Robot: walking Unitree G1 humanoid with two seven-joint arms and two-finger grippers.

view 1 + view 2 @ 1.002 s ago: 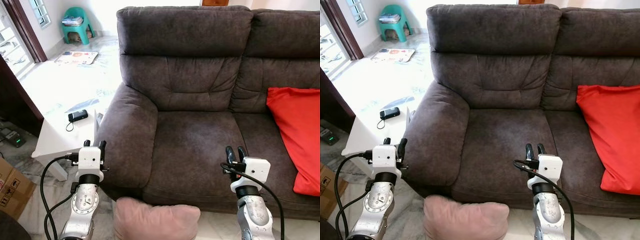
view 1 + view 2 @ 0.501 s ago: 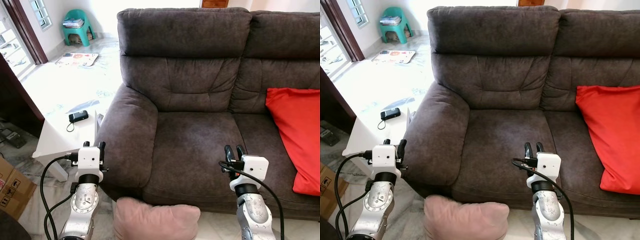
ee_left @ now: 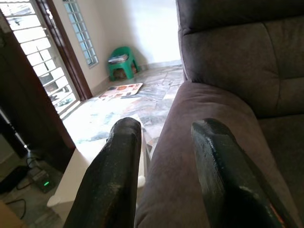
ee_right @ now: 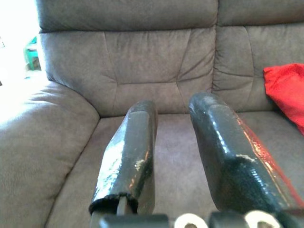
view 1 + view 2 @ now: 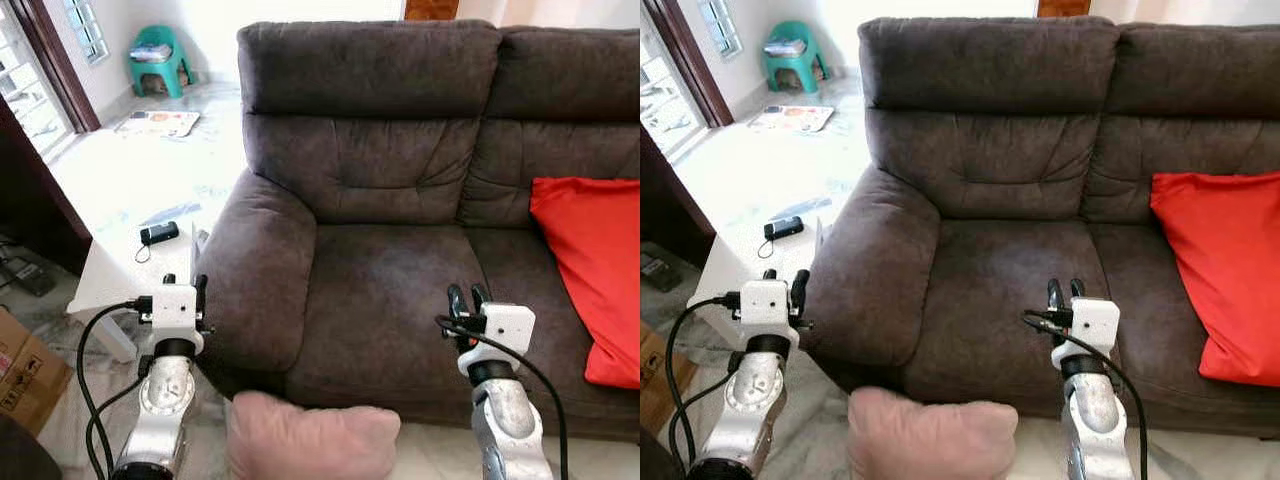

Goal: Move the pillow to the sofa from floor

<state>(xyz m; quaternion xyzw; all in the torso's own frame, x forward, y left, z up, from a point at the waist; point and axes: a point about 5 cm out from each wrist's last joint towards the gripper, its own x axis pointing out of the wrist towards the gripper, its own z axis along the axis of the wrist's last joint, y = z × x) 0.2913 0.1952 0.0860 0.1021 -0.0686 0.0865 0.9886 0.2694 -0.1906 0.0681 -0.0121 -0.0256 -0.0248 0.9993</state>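
A pale pink pillow [image 5: 312, 440] lies on the floor against the front of the dark brown sofa [image 5: 390, 290], at the bottom of the head views between my two arms. My left gripper [image 5: 185, 284] is raised beside the sofa's left armrest, open with nothing between its fingers [image 3: 121, 142]. My right gripper [image 5: 463, 297] hovers over the front of the seat cushion, also open and empty, pointing at the backrest [image 4: 156, 61]. Both grippers are above the pillow and apart from it.
A red cushion [image 5: 590, 270] lies on the sofa's right seat. Left of the armrest stands a low white table [image 5: 115, 270] with a black device [image 5: 159, 233]. A cardboard box [image 5: 25, 365] sits at the lower left. A green stool [image 5: 156, 62] and papers [image 5: 160, 122] are further back.
The head views have shifted slightly, so the camera moved. Both grippers keep nearly the same raised pose, and the pink pillow stays on the floor.
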